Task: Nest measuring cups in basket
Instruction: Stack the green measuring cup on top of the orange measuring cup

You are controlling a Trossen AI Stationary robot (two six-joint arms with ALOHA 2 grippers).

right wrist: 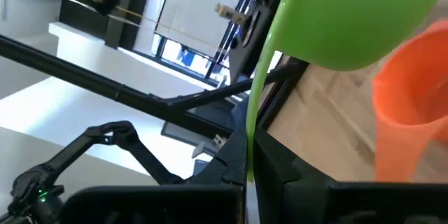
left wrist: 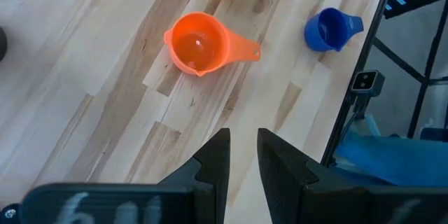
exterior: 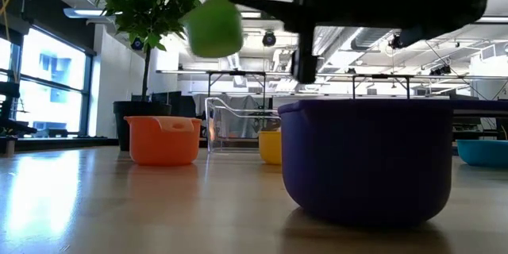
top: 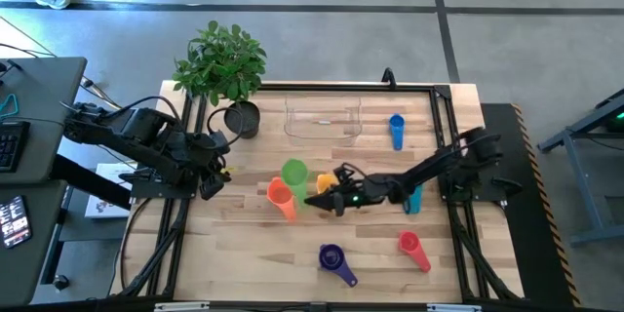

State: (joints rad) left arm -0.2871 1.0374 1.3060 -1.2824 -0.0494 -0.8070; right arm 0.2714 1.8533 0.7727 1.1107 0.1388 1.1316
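My right gripper [top: 317,195] [right wrist: 250,175] reaches in from the table's right and is shut on the green cup [top: 294,172], which hangs in the air in the low view [exterior: 214,28]. The orange cup [top: 281,198] lies on the table just below it. A yellow cup [exterior: 270,147] stands beside the gripper, half hidden from above. Purple [top: 334,258], red [top: 413,249], teal [top: 413,200] and blue [top: 396,132] cups lie scattered. The clear basket [top: 324,117] stands at the far side. My left gripper [top: 210,180] [left wrist: 241,157] waits at the left edge, open by a narrow gap. My right gripper pinches the green cup's flat handle [right wrist: 250,136] between its two fingers; the wrist view shows the handle edge-on. The fingers come roughly level from the table's right. The cup is lifted clear of the table, its bowl [right wrist: 350,21] beyond the fingertips and above the orange cup [right wrist: 409,112].
A potted plant [top: 222,58] in a dark round pot [top: 242,117] stands at the far left next to the basket. Black frame rails [top: 444,122] border the table's sides. Bare wood lies along the near left of the table [top: 244,253].
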